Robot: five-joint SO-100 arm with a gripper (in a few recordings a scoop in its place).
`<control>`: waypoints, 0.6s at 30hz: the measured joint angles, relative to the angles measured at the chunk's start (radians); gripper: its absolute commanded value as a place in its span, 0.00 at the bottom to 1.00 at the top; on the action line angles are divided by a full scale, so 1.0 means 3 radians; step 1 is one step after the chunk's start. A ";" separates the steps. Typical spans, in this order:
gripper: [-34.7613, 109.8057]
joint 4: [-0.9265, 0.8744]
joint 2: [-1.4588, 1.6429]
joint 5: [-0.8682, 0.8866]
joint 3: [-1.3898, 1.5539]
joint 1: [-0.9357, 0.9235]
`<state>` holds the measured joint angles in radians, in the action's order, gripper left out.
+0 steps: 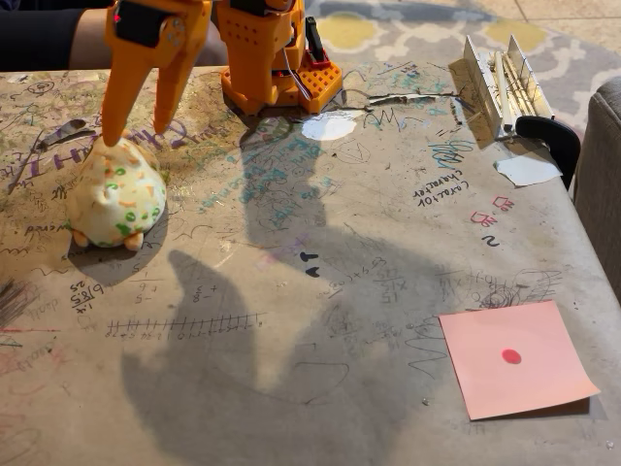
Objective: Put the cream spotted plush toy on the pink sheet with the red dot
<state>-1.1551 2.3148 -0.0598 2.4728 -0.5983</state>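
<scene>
The cream spotted plush toy sits upright on the table at the left, with green and orange spots and small orange feet at its base. My orange gripper hangs directly above and slightly behind it, open, fingers pointing down and spread; the left fingertip nearly touches the top of the toy. Nothing is held between the fingers. The pink sheet with the red dot lies flat near the front right corner of the table, far from the toy and the gripper.
The arm's orange base stands at the back centre. White paper scraps lie behind and to the right. A metal rack and black clamp sit at back right. The scribbled brown table lies between toy and sheet.
</scene>
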 measured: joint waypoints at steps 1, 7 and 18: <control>0.45 -0.0020 -0.0215 0.0072 -0.0107 0.0000; 0.45 0.0031 -0.1069 0.0215 -0.0603 -0.0302; 0.44 0.0363 -0.1692 0.0261 -0.0736 -0.0639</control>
<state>-1.0462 1.8070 0.0184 2.2519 -0.7900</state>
